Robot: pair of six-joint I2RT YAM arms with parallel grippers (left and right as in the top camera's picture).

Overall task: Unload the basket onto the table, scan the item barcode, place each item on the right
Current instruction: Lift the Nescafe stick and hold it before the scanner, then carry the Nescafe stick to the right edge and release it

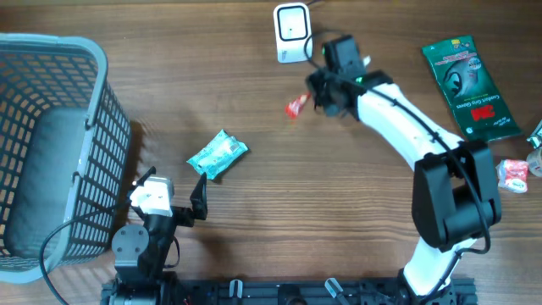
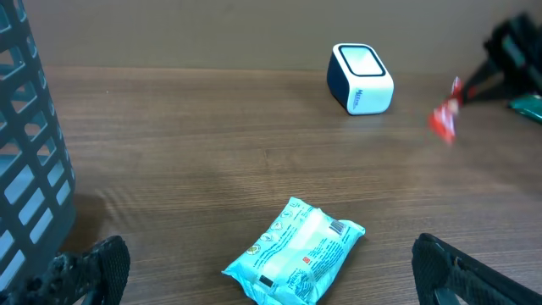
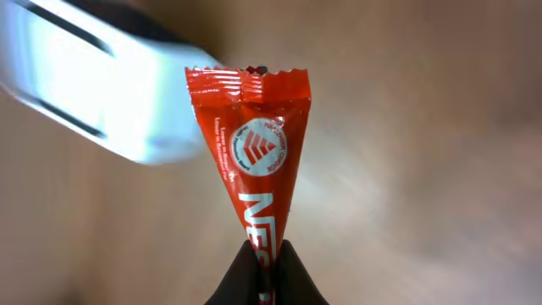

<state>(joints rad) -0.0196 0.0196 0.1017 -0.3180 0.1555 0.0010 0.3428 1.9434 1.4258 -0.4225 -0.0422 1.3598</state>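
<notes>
Wooden table with basket, teal packet, scanner, green pouch, perhaps a wrapper.

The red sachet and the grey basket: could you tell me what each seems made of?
The red sachet looks like thin plastic or foil film, glossy: it has a crimped, serrated top seal and printed lettering. The grey basket is probably moulded plastic, matte: its walls are an open lattice under a smooth rim.

Overhead looks straight down; left wrist sits low, right wrist close; all share the sachet.
</notes>
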